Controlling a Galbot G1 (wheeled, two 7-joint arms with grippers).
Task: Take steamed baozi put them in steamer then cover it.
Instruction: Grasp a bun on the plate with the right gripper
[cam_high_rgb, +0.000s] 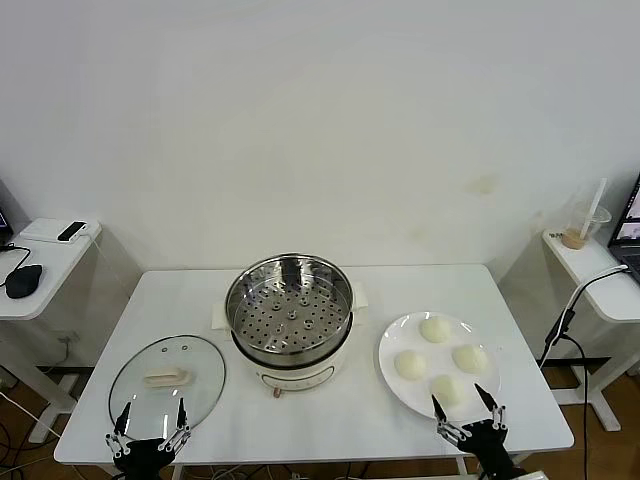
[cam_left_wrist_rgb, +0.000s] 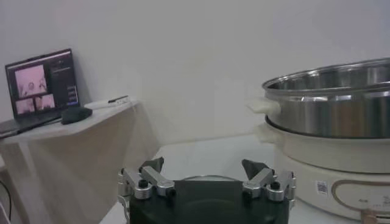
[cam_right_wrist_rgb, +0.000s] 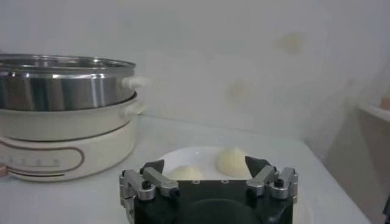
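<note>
Both our grippers hover at the near edge of the table, fingers spread wide and empty.

Our left gripper (cam_high_rgb: 150, 418) hovers at the near rim of the glass lid (cam_high_rgb: 167, 385), which lies flat on the white table (cam_high_rgb: 330, 415) to the left of the steamer (cam_high_rgb: 289, 303); its fingers (cam_left_wrist_rgb: 152, 165) stand wide apart and touch nothing. Our right gripper (cam_high_rgb: 467, 408) is at the near edge of the white plate (cam_high_rgb: 392, 378), just beside the nearest of the four buns (cam_high_rgb: 447, 388), its fingers (cam_right_wrist_rgb: 256, 165) equally wide and holding nothing. The buns all lie on the plate, to the right of the steamer. The steamer basket stands uncovered and empty at the middle of the table.
</note>
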